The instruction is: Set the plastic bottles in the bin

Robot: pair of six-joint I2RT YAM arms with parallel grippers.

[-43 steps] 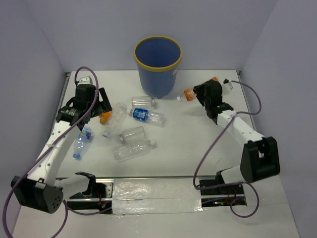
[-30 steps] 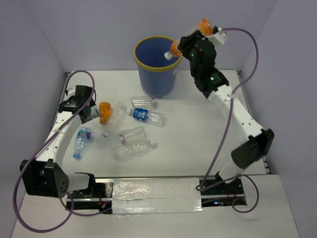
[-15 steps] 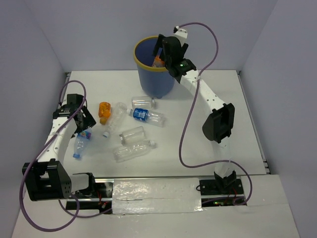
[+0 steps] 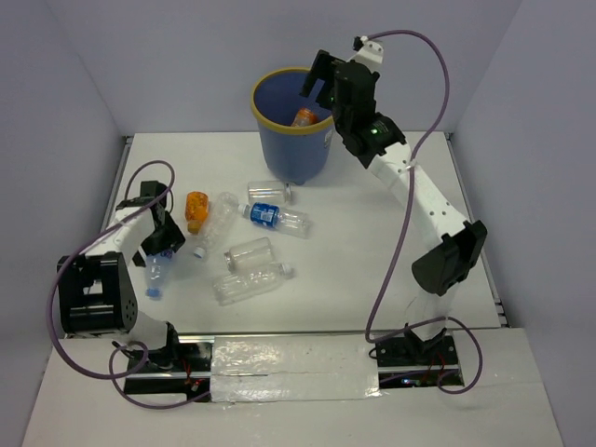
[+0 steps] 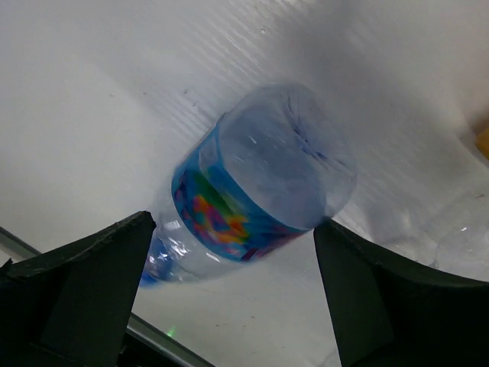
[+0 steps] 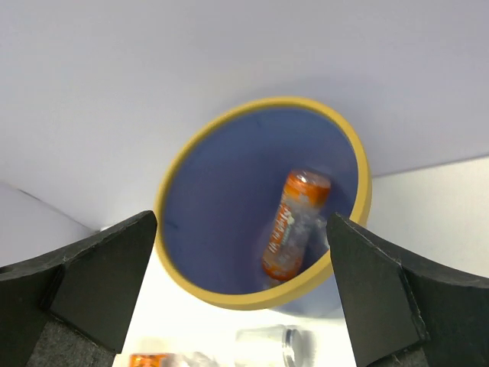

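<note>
Right gripper [image 6: 241,222], fingers wide apart and holding nothing, hangs over the bin [image 4: 279,149] at the far middle of the table [image 4: 391,223]. An orange bottle [image 4: 304,116] lies inside the bin. Left gripper [image 5: 229,229], fingers also spread, sits either side of the colourful-label bottle [image 5: 252,202] at near left. A second orange bottle [image 4: 196,207] and clear bottles [image 4: 250,282] lie just right of it. Half a second ago the right gripper was lower in the bin, and the left was higher.

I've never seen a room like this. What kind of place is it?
Probably a robot lab test booth: plain walls box in a white table, two arms are bolted to its near edge, and bottles lie scattered near a bin.
</note>
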